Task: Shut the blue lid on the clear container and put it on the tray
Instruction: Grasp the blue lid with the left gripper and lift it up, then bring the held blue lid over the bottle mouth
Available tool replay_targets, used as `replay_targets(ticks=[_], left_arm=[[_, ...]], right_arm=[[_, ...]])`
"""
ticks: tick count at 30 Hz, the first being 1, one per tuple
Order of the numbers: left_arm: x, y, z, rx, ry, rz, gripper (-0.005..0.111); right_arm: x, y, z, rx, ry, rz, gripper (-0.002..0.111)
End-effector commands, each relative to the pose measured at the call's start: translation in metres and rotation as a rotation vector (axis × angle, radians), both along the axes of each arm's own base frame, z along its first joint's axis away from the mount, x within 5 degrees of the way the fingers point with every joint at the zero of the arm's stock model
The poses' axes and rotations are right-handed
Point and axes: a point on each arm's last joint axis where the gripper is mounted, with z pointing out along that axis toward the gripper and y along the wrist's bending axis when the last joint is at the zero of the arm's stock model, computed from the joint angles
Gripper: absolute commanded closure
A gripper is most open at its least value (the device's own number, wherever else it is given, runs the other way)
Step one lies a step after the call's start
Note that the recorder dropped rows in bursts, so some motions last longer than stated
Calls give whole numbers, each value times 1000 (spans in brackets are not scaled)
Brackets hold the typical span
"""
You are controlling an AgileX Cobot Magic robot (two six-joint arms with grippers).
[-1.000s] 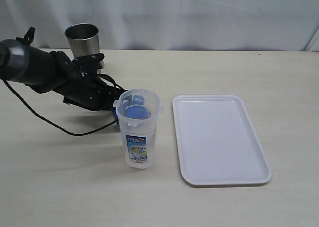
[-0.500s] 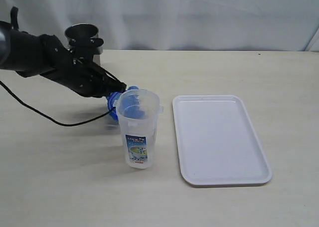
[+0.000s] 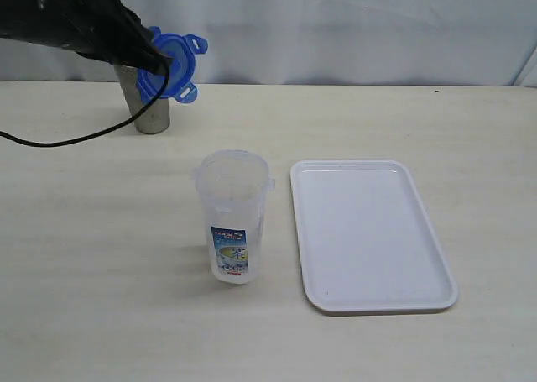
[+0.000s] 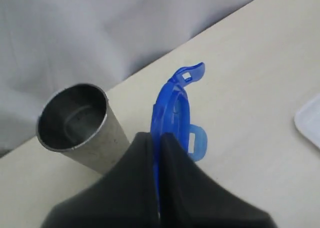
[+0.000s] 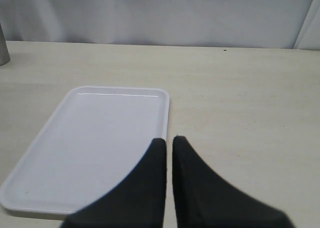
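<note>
The left pincer (image 3: 161,65) is clamped on the round blue plastic lid with snap flaps (image 3: 172,66), gripping it by one thin edge so that the lid stands on edge in the air, high over the pale wooden desk (image 3: 377,122). It hangs directly in front of the grey steel cup (image 3: 151,113) and well apart from the tall clear plastic container with the printed label (image 3: 232,222). The container stands upright and open-mouthed on the desk, just beside the flat white rectangular tray (image 3: 369,231) but not on it. The right pincer (image 5: 169,140) is closed on nothing, near the tray's edge.

The biggest risk, as I judge it, is the grip. A pinch on the rim alone lets the lid pivot or slip when it is turned flat, and it could then land crooked or drop.

The loose flaps are the next concern. If one folds under the lid, or catches the container's lip on the way down, the lid will sit askew and will not seal.

The container is tall and narrow, and nothing steadies it. An off-centre push from above could tip it or skid it against the tray's rim.

A low swing away from here could also clip the steel cup and knock it over.
</note>
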Motion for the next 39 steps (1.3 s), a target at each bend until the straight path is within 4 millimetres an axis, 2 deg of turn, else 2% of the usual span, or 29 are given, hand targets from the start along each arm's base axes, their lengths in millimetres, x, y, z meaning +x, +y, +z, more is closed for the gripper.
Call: replay_targets(ticks=[1,8,12,16,21,28,33,39], left_arm=[[-21,-25,21,108,-129,-176,107],[-34,-56,27,264,-295,-363,107],[-39,-64,26,389,-353,-445,107],[-43,-63,20,539,-333,-510,107],[-49,-66,15,585,-281,-544,107],[-64,-84,14,598,-288,-612,107],[-69,-89,13,607,-279,-635,107],[-80,-83,30,580,-315,-621,107]], right_arm=[[0,-1,-1,-4,-4,-9,104],[0,-1,-1,-4,-4,-9,104],[0,-1,-1,-4,-4,-9,104],[0,-1,-1,-4,-4,-9,104],[0,-1,-1,-4,-4,-9,104],[0,-1,-1,-4,-4,-8,104],[0,-1,-1,-4,-4,-8,104],[0,-1,-1,-4,-4,-8,104]])
